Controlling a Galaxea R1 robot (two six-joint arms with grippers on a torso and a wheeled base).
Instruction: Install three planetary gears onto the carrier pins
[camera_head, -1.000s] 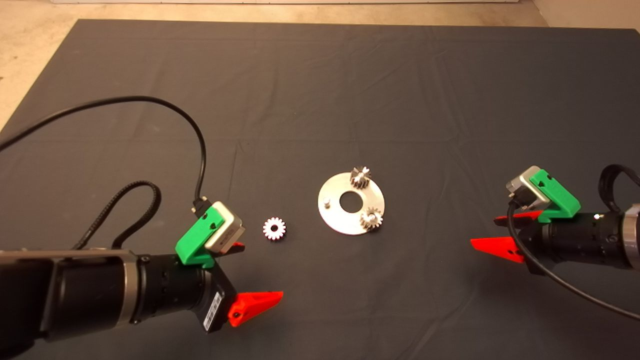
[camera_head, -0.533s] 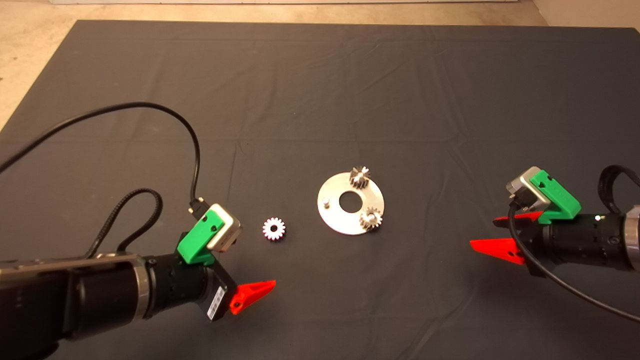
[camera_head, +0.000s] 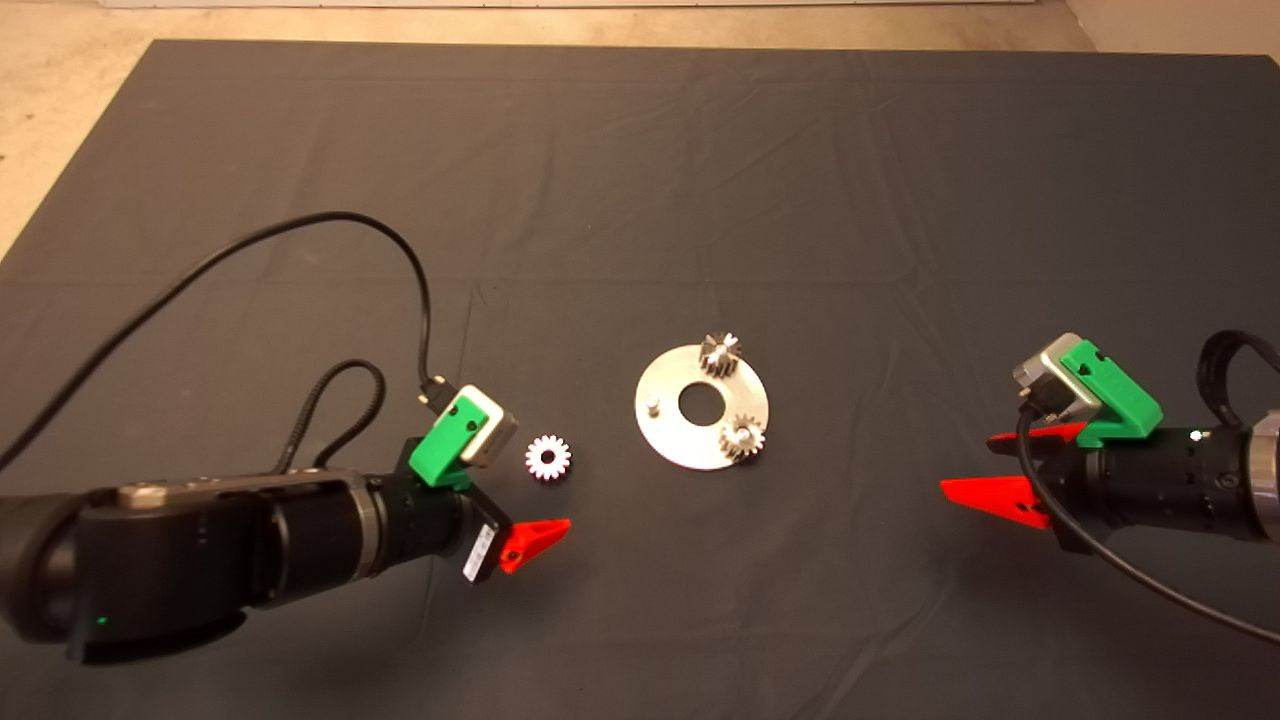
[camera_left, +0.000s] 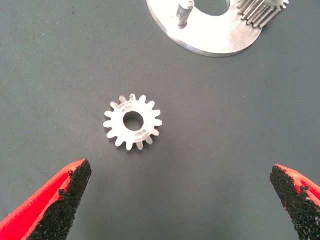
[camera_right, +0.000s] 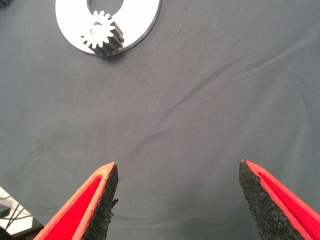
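place: probably a robotics lab or test workshop | surface: wide dark mat (camera_head: 640, 180), creased, spread as a work surface | surround: bare pale floor (camera_head: 60, 90) past the mat's far edge | parts: machined aluminium disc (camera_head: 668, 440) with pins and small metal gears
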